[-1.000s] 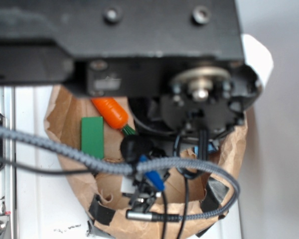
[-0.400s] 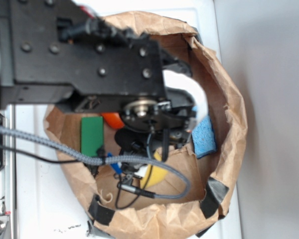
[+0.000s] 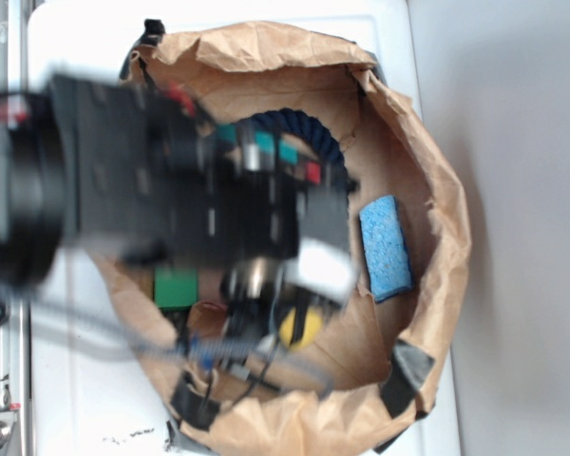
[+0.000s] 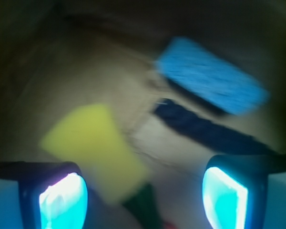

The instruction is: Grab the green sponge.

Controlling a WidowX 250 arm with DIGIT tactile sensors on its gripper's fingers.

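Green sponge [image 3: 176,287] lay flat at the left inside edge of the crumpled brown paper bag [image 3: 427,171], only its lower part showing below the blurred black arm [image 3: 171,199]. A moment earlier the arm sat higher and further right, leaving more of that block uncovered; it had since swung left and down across it. The blue sponge [image 3: 385,247] rested against the bag's right wall, unmoved. The yellow sponge [image 3: 299,326] peeked out below the arm. From the wrist view, the claw [image 4: 143,198] stood apart and empty, its fingers [image 4: 62,202] over the yellow sponge [image 4: 95,148], the blue sponge [image 4: 212,81] and a dark rope [image 4: 200,129] beyond.
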